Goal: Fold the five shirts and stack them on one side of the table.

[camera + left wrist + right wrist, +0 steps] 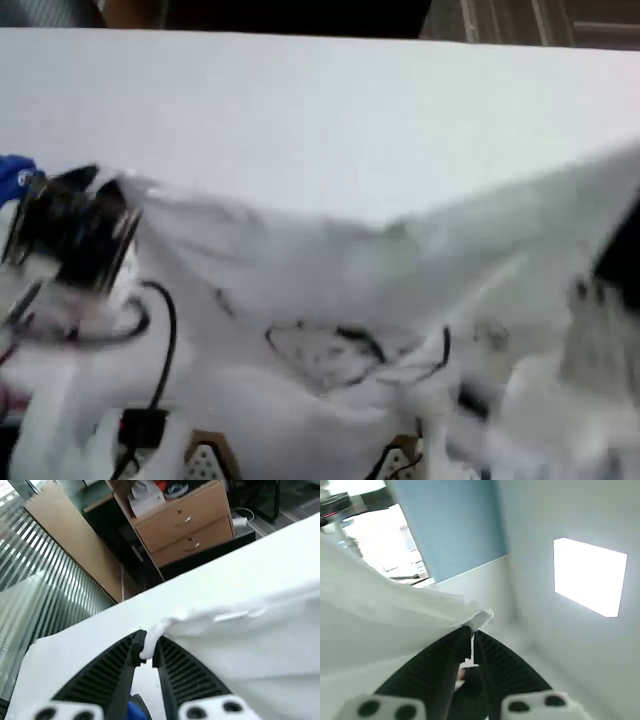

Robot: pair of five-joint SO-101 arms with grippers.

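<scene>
Shirt (330, 270) pinched: left gripper (146, 646); right gripper (472, 636).

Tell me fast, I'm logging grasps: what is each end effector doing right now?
Left end effector: closed on an edge of the white fabric shirt.
Right end effector: closed on another edge of that shirt.

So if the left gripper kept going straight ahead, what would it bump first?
Probably the bare table just past the left gripper, which pinches the shirt; depth is hard to judge.
</scene>
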